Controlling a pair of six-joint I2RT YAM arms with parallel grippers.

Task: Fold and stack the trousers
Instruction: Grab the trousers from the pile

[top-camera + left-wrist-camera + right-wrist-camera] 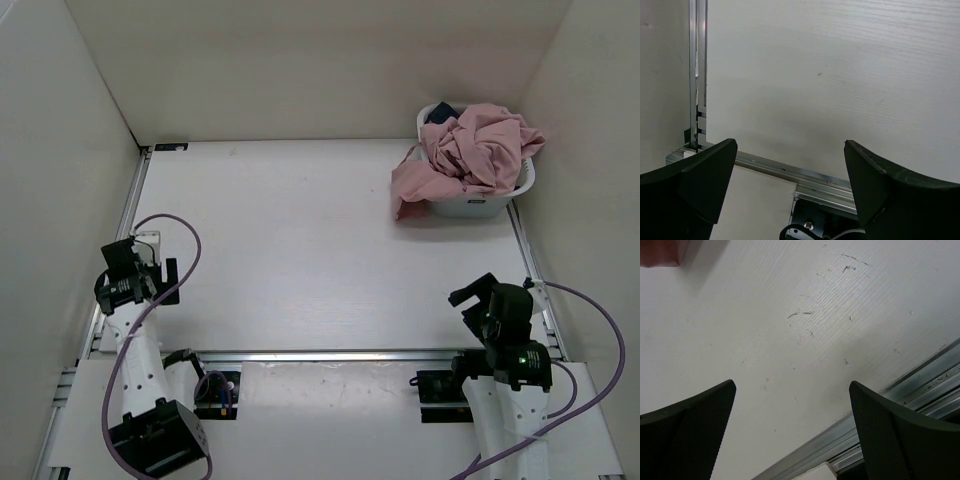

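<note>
The trousers (470, 150) are pink and all crumpled up. They sit in a heap on top of a white laundry basket (480, 207). The basket stands at the far right corner of the surface (300, 250), close to the white walls. One part of the trousers hangs over the left side of the basket and lies on the surface just beside it. At the back of the basket a bit of dark blue cloth (440, 112) peeks out from under the pink heap.

The left hand (790, 145) is at the near left side of the surface, well apart from the basket. Its two black fingers (700, 180) stand wide apart with nothing between them. Under it you can see bare white surface and a shiny metal rail (775, 167).

The right hand (792, 385) is at the near right side, on the same side as the basket but not close to it. Its fingers stand wide apart too, and it holds nothing. The surface below it has small dark scratches (800, 315). In the top left corner of the right wrist view there is a small pink patch (660, 250), too little to tell what part it is.

A long rail (330, 355) runs across the near edge of the surface in front of both arms. Purple cables (190, 240) loop out from each arm.
</note>
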